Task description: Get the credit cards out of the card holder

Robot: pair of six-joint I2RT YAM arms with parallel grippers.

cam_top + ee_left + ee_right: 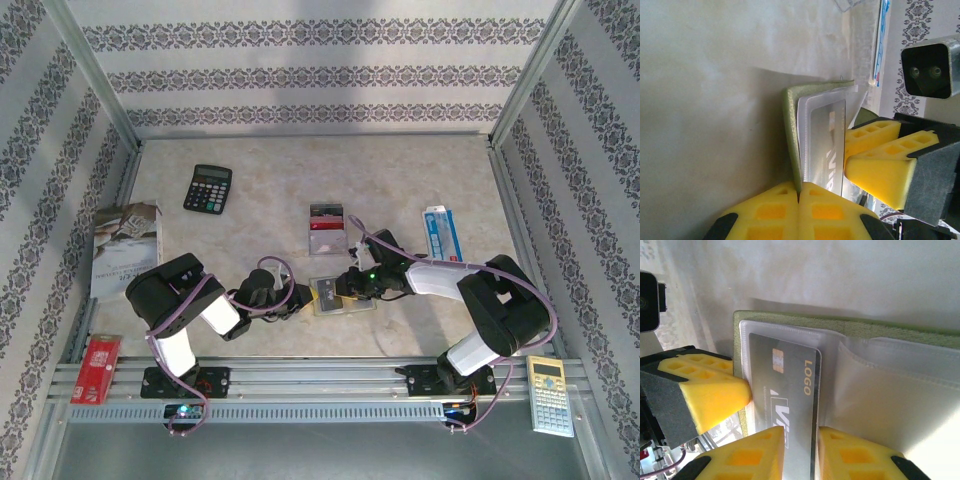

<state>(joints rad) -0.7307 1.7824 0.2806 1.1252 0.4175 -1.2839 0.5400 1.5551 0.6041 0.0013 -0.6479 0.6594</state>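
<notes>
The card holder (850,326) looks like matt olive cloth, and its lining (890,385) is clear soft plastic, glossy and wrinkled along the seams. The dark grey card (785,375) inside is smooth plastic with a dull sheen and shiny gold print. The fingers (755,457) of my right gripper (801,437) are matt yellow plastic with moulded hollows. The table (840,270), at the top of the frame, is smooth with a satin gloss. The rail (300,410) at the bottom of the overhead view is ribbed bare metal.

Striped floral wallpaper walls (320,60) w/ beige marbled tabletop (290,170), metal frame (95,70)
</notes>
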